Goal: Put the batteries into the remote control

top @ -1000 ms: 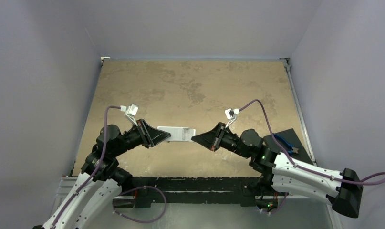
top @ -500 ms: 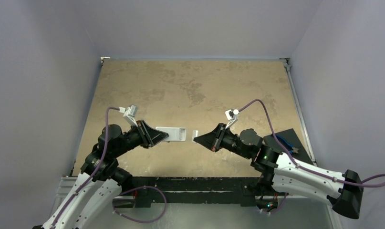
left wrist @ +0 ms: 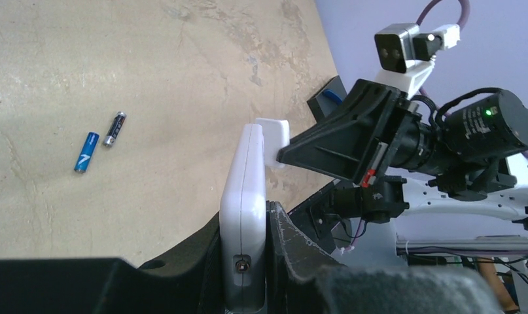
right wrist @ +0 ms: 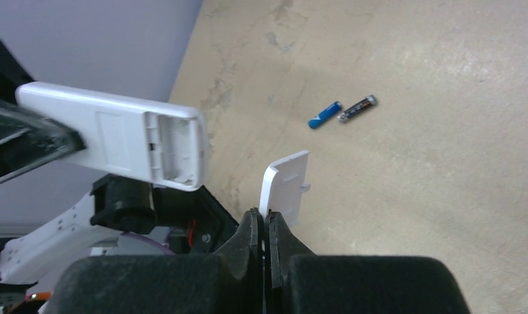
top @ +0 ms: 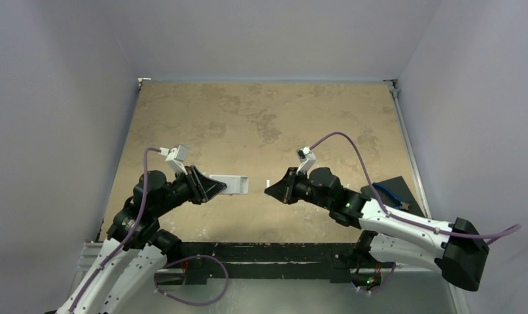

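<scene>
Over the tan counter (top: 261, 118), just below the middle of the top view, the left pincer (top: 216, 188) clamps the remote control (top: 233, 184) by one end. It holds the plain white back toward the other arm, I'd guess so the empty battery bay (right wrist: 176, 147) at the free end stays reachable. Facing it, a little apart, the right pincer (top: 269, 190) is clenched on the small white cover (right wrist: 287, 186), keeping it out of the way. The batteries (right wrist: 324, 115), one blue, one dark, lie side by side on the counter, upper middle of the right wrist view, untouched.

Bright, even light, soft shadows (wrist-view foregrounds blurred).
</scene>
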